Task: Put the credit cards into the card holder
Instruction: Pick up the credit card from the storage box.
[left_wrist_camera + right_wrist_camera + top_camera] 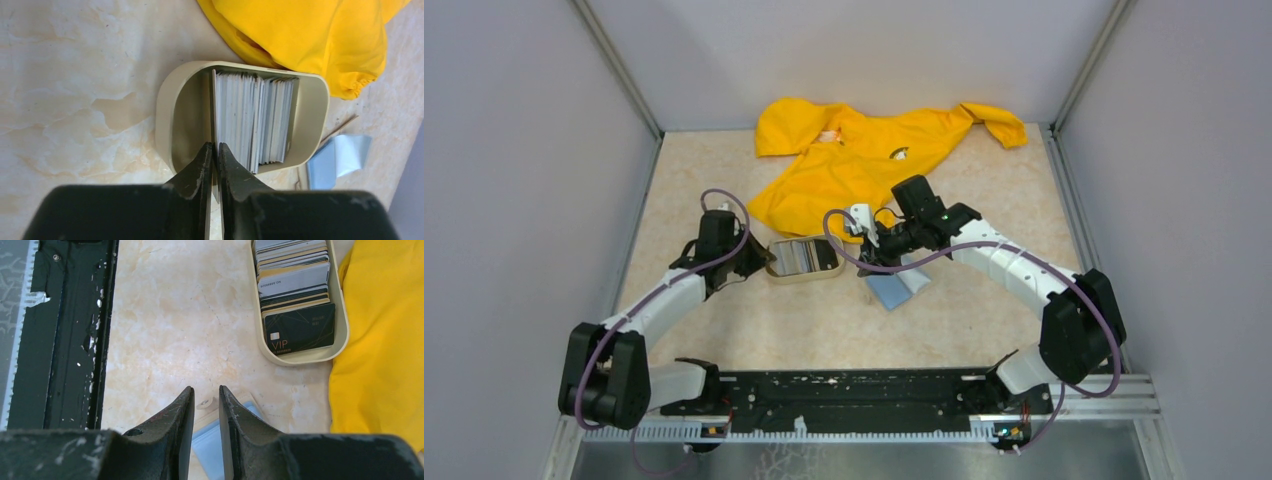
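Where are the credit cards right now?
In the top view, the credit cards stand on edge in the beige tray at table centre, beside the yellow garment, left pincer at one end.

My left arm (664,295) reaches forward and inward. My left gripper (216,146) has its jaws pinched almost together on the edge of one of the credit cards (252,117). My right arm (1009,262) folds inward, elbow out. My right gripper (206,389) is angled downward with its jaws a narrow slit apart, and it grips nothing.

Table (724,180): tray (167,115), card holder (894,290), yellow jacket (864,160)
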You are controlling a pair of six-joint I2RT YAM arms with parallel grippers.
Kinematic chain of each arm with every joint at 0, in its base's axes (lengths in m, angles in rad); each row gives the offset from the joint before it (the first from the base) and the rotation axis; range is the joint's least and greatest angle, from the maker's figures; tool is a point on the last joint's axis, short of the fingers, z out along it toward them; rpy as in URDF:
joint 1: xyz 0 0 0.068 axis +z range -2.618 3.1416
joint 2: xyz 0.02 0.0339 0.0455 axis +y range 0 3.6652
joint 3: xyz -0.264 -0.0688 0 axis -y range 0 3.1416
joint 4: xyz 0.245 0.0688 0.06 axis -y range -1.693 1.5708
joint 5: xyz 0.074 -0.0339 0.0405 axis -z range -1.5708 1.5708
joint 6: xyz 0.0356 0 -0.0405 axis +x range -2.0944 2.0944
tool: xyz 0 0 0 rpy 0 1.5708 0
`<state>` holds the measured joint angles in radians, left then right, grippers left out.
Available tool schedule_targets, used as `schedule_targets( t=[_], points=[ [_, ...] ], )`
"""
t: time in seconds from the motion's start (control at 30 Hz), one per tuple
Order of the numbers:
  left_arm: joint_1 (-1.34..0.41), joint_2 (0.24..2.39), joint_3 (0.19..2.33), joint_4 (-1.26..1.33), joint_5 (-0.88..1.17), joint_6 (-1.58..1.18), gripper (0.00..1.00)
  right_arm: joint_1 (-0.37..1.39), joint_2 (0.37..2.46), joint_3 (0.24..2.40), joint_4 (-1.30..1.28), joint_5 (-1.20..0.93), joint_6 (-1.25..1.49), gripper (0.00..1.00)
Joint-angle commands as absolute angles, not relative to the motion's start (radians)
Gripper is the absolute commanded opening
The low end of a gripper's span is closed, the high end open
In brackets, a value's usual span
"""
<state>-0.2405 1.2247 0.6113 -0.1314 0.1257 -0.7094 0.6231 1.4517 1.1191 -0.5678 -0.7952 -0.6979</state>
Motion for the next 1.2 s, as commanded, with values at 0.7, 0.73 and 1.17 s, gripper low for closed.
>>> schedule_targets(
  t=[0.7, 0.73, 1.17],
  points=[
    [-0.247, 1.051, 0.583, -0.295, -0.047, -0.664, 0.0, 0.614, 1.41, 1.115, -0.539, -0.842, -0.709, 0.25],
    [-0.247, 1.036, 0.589, -0.314, -0.059, -0.658, 0.0, 0.614, 1.41, 1.115, -0.539, -0.843, -0.709, 0.25],
    [-0.247, 0.776, 0.54, -0.264, 0.165, -0.545, 0.0, 0.614, 1.402, 1.112, -0.535, -0.907, -0.71, 0.35]
  ],
)
